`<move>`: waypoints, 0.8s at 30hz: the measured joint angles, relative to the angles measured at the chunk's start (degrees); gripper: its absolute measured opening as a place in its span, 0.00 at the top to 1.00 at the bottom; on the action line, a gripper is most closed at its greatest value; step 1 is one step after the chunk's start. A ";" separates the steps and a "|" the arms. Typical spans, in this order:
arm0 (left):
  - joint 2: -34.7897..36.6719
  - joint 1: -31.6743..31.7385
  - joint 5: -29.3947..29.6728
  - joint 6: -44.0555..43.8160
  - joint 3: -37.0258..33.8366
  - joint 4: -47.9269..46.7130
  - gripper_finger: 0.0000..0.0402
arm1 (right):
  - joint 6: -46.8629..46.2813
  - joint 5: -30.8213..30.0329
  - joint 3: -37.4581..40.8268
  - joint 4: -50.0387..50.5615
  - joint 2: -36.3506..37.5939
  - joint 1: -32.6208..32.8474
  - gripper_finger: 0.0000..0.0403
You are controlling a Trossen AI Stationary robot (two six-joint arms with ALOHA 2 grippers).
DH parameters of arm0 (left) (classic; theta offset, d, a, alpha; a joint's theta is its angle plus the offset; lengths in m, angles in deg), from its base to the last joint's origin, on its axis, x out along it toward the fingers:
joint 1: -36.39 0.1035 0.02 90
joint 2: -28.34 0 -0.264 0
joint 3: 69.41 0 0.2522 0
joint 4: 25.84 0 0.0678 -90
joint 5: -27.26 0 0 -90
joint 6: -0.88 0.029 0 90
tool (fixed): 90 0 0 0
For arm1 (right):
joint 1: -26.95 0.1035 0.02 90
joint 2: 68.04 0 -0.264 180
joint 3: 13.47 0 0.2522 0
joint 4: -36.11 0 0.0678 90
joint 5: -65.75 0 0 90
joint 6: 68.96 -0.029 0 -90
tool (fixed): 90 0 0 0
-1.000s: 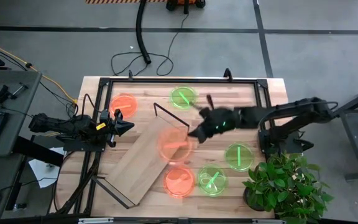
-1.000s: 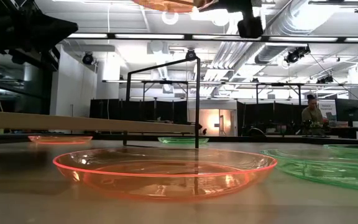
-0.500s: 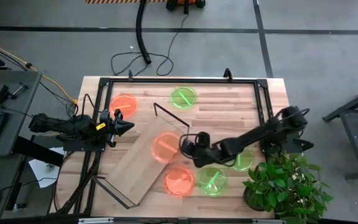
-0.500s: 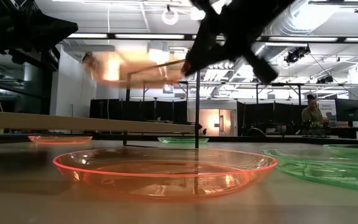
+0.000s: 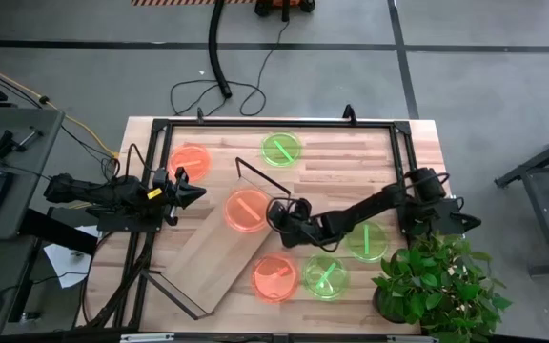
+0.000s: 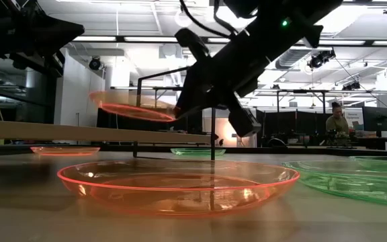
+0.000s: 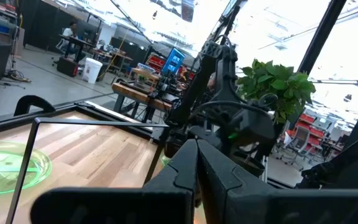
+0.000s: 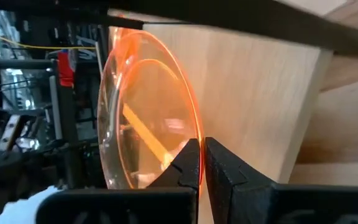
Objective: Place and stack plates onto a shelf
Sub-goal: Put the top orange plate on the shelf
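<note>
At the counter's (image 5: 417, 143) left edge, the left end effector (image 5: 191, 192) waits above the wood, its fingers pressed together with nothing between them, pointing toward the shelf (image 5: 225, 250). Just beyond it, near the far-left corner, an orange plate (image 5: 190, 159) lies flat on the counter. The shelf runs slantwise from the near-left edge up toward the middle, a black wire frame (image 5: 260, 181) standing at its far end. Over that far end, a second orange plate (image 5: 248, 211) is held above the board; in the low view this plate (image 6: 134, 106) sits clear of the shelf (image 6: 86, 132), slightly tilted. The right end effector (image 5: 279, 215) is pinched shut on its right rim, and the right wrist view shows the fingertips (image 8: 191, 155) closed on the plate's edge (image 8: 188, 118) with the light wood behind it. A green plate (image 5: 281, 149) rests near the counter's far edge, right of the frame. Near the front edge, a third orange plate (image 5: 274, 277) lies beside the shelf, with a green one (image 5: 325, 276) touching or just beside it on the right. Farther right, another green plate (image 5: 366, 240) lies partly under the right arm. A potted plant (image 5: 437, 281) stands at the near-right corner.
</note>
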 joint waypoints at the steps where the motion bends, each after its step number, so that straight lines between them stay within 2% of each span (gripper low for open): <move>1: 0.00 0.00 0.00 0.00 0.01 0.00 0.99 | 0.00 0.47 0.02 0.18 -0.02 -0.25 1.00; 16: -0.01 0.01 0.00 0.00 0.01 0.00 0.99 | 1.51 4.81 0.02 0.45 -0.02 -2.44 0.99; 20: 0.00 0.00 0.00 -0.01 0.00 0.00 0.99 | 1.99 4.86 0.02 0.11 -0.02 -2.45 0.93; 24: -0.01 0.01 0.00 -0.01 0.00 0.00 0.99 | 3.74 5.84 0.02 0.10 -0.02 -2.44 0.82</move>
